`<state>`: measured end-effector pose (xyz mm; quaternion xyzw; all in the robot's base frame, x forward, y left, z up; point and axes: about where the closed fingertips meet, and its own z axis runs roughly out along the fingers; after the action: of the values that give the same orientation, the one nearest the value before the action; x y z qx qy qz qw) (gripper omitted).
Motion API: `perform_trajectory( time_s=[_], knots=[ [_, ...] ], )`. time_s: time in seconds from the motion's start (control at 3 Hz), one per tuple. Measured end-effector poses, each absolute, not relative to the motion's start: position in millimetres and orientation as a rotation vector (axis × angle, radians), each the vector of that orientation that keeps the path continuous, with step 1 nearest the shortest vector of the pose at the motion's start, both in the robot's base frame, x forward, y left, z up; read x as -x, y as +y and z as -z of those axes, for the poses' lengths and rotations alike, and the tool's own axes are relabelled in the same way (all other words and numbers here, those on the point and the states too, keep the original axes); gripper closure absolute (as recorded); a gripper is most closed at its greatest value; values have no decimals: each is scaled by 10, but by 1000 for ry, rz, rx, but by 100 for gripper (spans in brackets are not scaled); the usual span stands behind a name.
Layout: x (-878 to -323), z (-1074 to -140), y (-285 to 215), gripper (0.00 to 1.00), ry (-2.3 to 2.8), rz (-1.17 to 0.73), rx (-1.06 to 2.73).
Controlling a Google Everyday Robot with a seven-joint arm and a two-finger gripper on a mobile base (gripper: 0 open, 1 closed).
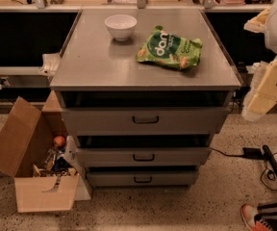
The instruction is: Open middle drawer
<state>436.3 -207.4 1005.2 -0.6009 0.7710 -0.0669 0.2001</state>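
The grey metal cabinet (95,71) stands in the middle of the camera view with three drawers stacked in its front. The middle drawer (177,156) is the second one down, with a small black bar handle (143,157) at its centre and a dark gap above its front panel. The taller top drawer (186,120) is above it and the narrowest bottom drawer (172,178) is below it. My gripper (253,105) hangs off the cream arm at the right edge, beside the cabinet's right side above top-drawer height, up and to the right of the middle handle and apart from it.
A white bowl (120,26) and a green snack bag (169,49) lie on the cabinet top. An open cardboard box (32,162) of clutter sits on the floor at the left. Cables and a black adapter (251,152) lie at the right, with a red shoe (254,218) at the bottom right.
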Motion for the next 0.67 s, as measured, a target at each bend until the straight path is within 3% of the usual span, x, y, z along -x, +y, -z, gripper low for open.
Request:
perform_trajectory(
  time_s=[0.67],
  knots=[
    [-4340,-9895,-2030,0,2140,178,1721]
  ],
)
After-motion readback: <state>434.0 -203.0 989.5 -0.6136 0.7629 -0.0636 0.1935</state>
